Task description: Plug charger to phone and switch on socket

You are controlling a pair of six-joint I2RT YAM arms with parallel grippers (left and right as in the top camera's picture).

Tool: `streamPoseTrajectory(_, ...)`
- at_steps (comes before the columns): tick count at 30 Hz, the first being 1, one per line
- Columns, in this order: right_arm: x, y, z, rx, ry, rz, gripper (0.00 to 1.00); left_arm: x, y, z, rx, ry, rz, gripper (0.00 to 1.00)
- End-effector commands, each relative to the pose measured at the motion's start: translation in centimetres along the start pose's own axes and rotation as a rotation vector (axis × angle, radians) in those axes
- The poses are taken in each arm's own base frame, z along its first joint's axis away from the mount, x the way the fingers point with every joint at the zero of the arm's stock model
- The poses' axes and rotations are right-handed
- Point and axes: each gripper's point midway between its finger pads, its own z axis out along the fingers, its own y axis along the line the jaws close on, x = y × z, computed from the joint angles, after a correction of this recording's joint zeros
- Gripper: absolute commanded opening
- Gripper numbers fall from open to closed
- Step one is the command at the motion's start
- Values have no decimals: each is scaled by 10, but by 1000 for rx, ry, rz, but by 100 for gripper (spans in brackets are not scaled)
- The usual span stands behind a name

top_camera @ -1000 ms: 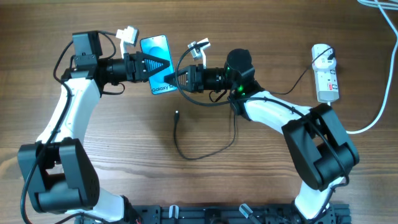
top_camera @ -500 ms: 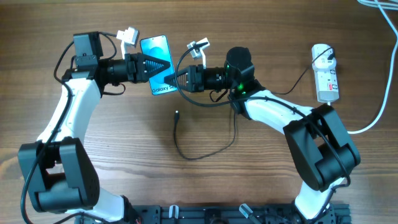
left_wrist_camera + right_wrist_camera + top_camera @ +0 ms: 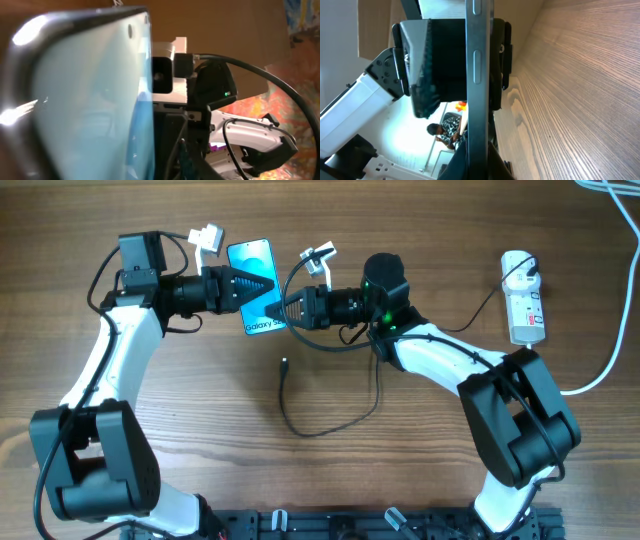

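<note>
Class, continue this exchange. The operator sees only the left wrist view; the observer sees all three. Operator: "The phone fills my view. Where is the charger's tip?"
Observer: The charger tip lies loose on the table, nearer the robot than the phone, not plugged into it.
Operator: And the socket?
Observer: Far right of the table, well away from the phone.
Operator: Who grips the phone?
Observer: The right fingers are shut on its corner; the left fingers flank both faces.
</note>
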Motion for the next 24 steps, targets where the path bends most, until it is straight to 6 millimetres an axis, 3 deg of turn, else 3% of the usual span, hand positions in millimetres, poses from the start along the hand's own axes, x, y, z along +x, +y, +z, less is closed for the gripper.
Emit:
streamPoseTrajectory(1, 19, -25, -4, 25, 51, 115, 4, -6, -25, -4, 60, 6, 102, 19)
streamPoseTrajectory(4, 19, -25, -4, 25, 51, 115, 5, -6, -24, -3, 52, 3, 101, 8)
streamPoseTrajectory(5, 19, -25, -4, 25, 51, 116, 10, -7, -21, -3, 37, -2, 100, 4)
streamPoseTrajectory(9, 17, -26, -6, 28, 44, 153, 46, -9, -6, -3, -51, -24, 62, 4)
streamPoseTrajectory(11, 13, -28, -11, 31, 32, 166, 57, -9, 5, -4, -108, -35, 34, 4)
streamPoseTrajectory(14, 7, -30, -20, 32, 18, 158, 63, -6, 22, -7, -197, -47, -25, 4)
streamPoseTrajectory(19, -5, -40, -38, 61, -19, 46, 73, 16, 46, -13, -334, -28, -199, 4)
streamPoseTrajectory(22, -2, -66, -49, 143, -33, 75, 79, 43, 55, -16, -411, 21, -358, 4)
streamPoseTrajectory(24, 4, -93, -58, 250, -52, 108, 92, 67, 62, -17, -488, 74, -460, 4)
